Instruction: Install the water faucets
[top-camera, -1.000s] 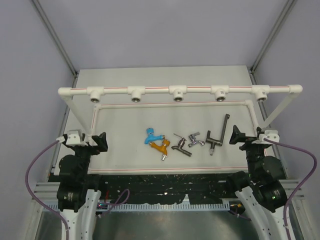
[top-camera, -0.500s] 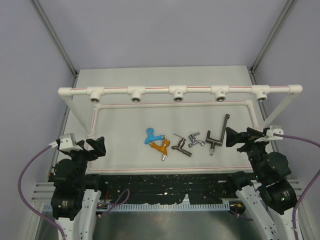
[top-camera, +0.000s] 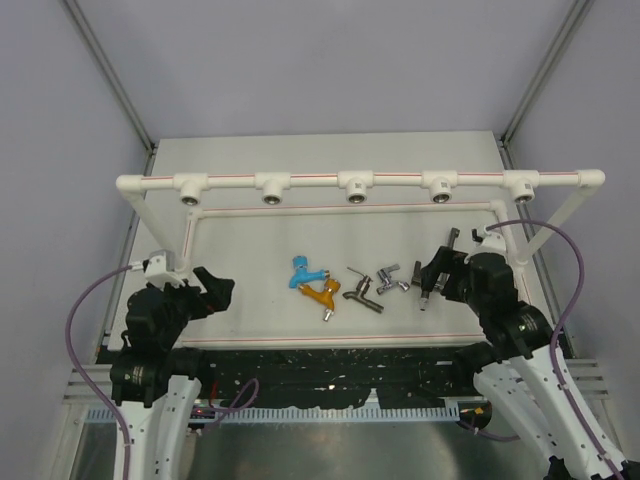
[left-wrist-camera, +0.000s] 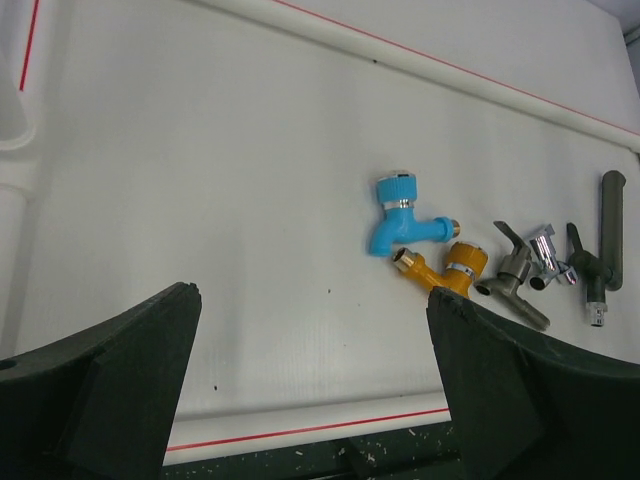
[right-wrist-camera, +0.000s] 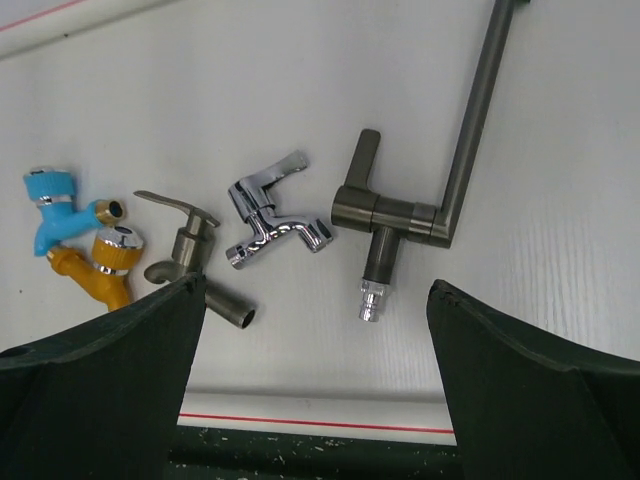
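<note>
All five water faucets (top-camera: 362, 291) lie loose on the table (top-camera: 250, 250), none fitted to the white pipe frame (top-camera: 310, 180). The right gripper (right-wrist-camera: 315, 300), fingers spread and empty, has swung in over the long-armed dark-grey faucet (right-wrist-camera: 395, 212), likely the first pick. The left gripper (left-wrist-camera: 312, 300), likewise spread, has edged inward.

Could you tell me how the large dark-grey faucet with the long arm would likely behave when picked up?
The dark-grey faucet looks like solid metal: probably stiff and heavy for its size. Its long arm juts far off to one side, so gripped at the body it may twist. The smooth finish could be slippery.
</note>
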